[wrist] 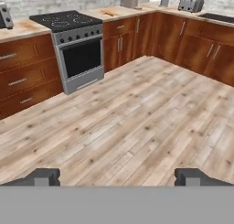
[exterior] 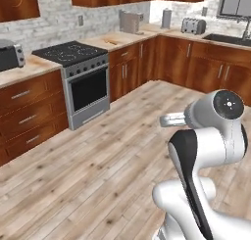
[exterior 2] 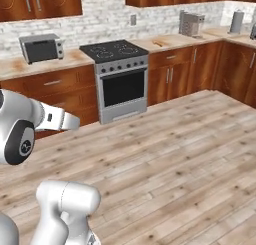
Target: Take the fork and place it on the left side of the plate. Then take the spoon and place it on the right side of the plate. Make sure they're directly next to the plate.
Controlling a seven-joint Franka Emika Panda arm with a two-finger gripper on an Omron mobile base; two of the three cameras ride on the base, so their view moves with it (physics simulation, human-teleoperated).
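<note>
My gripper (wrist: 118, 177) is open wide, its two dark fingertips (wrist: 43, 176) far apart with nothing between them. It hangs over the wooden floor and faces the stove and the corner cabinets from a distance. The plate and the spoon are out of view. A slim orange thing (exterior: 112, 41) (exterior 2: 157, 43) (wrist: 108, 13) lies on the counter just right of the stove. It may be the fork, but it is too small to tell.
A black-topped stove (exterior: 73, 53) (exterior 2: 117, 51) stands in the run of brown cabinets. A toaster oven (exterior 2: 41, 48) is on the counter to its left. A coffee machine (exterior: 130, 21), a toaster (exterior: 193, 26) and a sink (exterior: 228, 38) sit further right. Wooden floor (wrist: 137, 118) stretches between me and the counters.
</note>
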